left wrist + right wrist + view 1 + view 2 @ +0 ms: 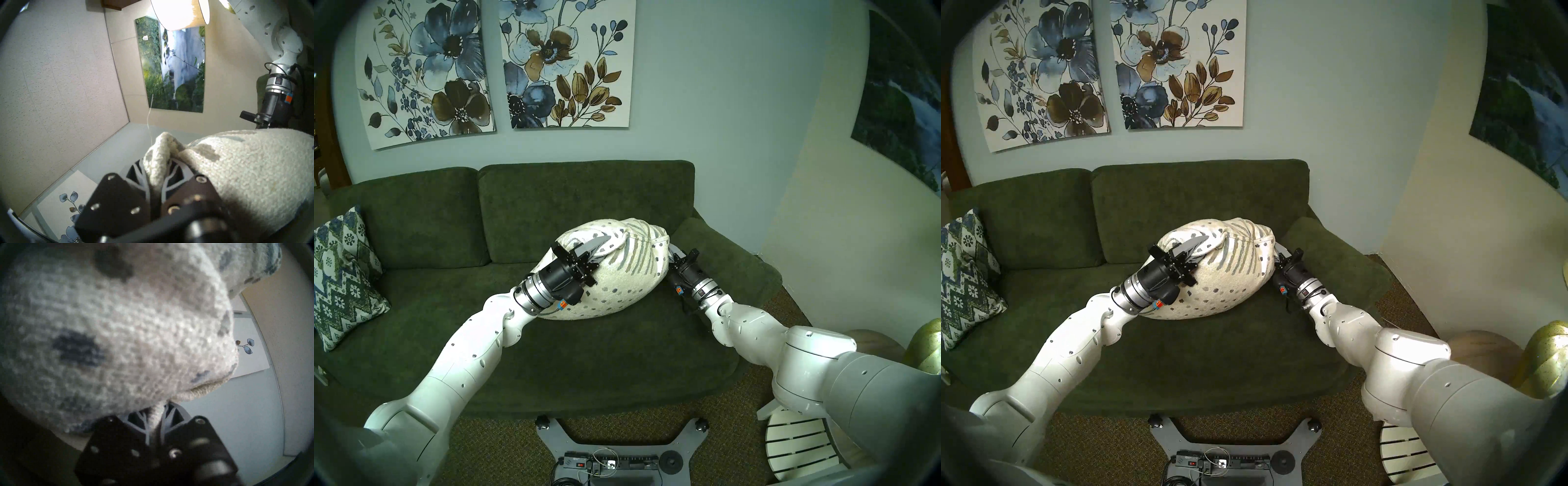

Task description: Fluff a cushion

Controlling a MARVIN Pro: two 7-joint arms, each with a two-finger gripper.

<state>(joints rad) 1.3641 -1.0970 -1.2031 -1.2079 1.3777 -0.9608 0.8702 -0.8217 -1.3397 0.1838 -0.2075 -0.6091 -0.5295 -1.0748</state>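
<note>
The cushion [619, 271] [1222, 271] is cream-white with grey-blue and olive dashes, bunched into a rounded lump over the right half of the green sofa seat. My left gripper [597, 246] [1195, 246] is shut on a pinched fold at its left corner; in the left wrist view the fold [157, 168] runs between the two fingers. My right gripper [674, 255] [1280, 256] is shut on the cushion's right corner. The right wrist view is filled by the cushion [102, 327], with a strip of its edge [157, 417] clamped between the fingers.
A blue-green zigzag pillow [341, 275] leans at the sofa's [415, 237] left end. The sofa's right armrest [721, 251] lies just behind my right wrist. A white slatted side table [795, 441] and a gold lamp base [924, 346] stand at the right. My base [605, 454] fronts the sofa.
</note>
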